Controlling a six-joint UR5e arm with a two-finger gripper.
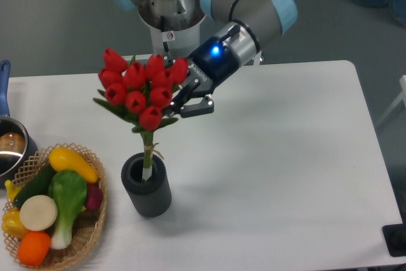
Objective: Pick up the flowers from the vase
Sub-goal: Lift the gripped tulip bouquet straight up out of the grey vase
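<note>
The red tulip bunch [141, 90] stands with stems in the ribbed grey vase [147, 187]. The gripper [184, 107] sits just right of the buds, touching them; the buds hide part of it, so whether its fingers are open or closed on the bunch can't be told

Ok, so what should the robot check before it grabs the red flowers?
1. Flowers standing in the vase: ok, stems in its mouth.
2. Vase upright on the table: ok.
3. Tool near the flowers: ok, beside the buds on their right.
4. Tool open: cannot tell, buds hide part of it.
5. Tool lined up on the stems: ok, it is at the bunch behind the buds.
6. Basket out of the way: ok, left of the vase.
</note>
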